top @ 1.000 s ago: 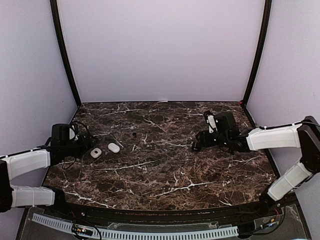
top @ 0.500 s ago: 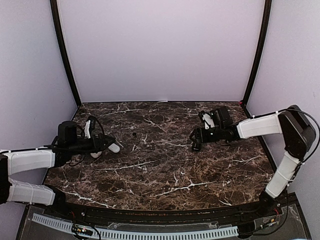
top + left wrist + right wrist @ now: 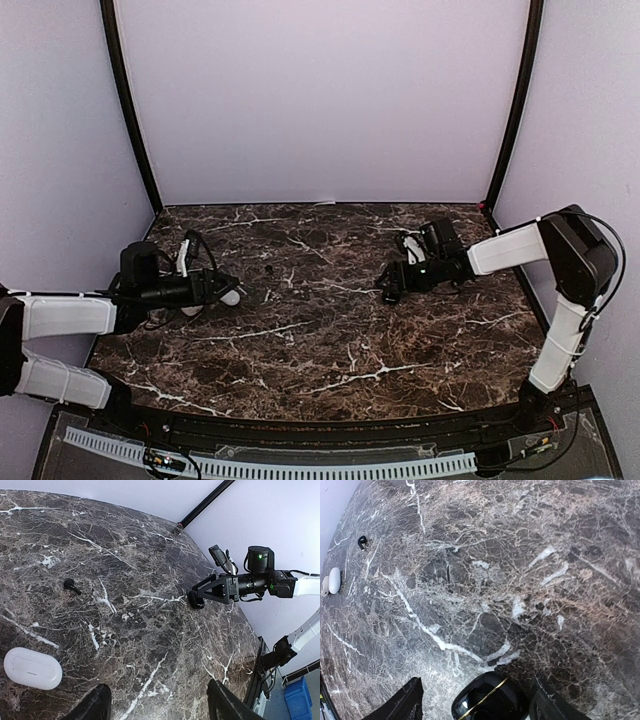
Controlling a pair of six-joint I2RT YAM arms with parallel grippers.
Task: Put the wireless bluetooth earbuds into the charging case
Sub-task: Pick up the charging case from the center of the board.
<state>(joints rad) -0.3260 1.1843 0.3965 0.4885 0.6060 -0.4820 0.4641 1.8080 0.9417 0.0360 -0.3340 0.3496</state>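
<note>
Moved: left arm has swung in from the table's left edge and now reaches over the white case; right arm's elbow has folded back, while its claw sits about where it was.
Room: pale lilac walls (image 3: 320, 100) on three sides, with black corner posts (image 3: 130, 110) at the back left and back right.
Surface: dark brown marble-pattern table (image 3: 320, 340) with white veins; a white perforated strip (image 3: 300, 468) runs along the near edge.
Left claw (image 3: 159, 686): jaws well apart with nothing between them, held up over the table.
White case: smooth white pebble-shaped case (image 3: 32, 667) lying closed and flat, just below the left claw's fingers.
White piece: a smaller white piece (image 3: 324, 586) just beside that case; too small to tell what it is.
Earbud: small black stemmed earbud (image 3: 70, 585) lying loose on the table, near the white case and well apart from the black case.
Black case: glossy black rounded case (image 3: 487, 702) with a thin gold line across it, on the table between the right claw's fingers.
Right claw (image 3: 476, 681): jaws spread wide on either side of the black case, neither finger touching it.
Markings: a faint grey mark on the white case's face, too small to read; a green light (image 3: 260, 556) on the right wrist.
</note>
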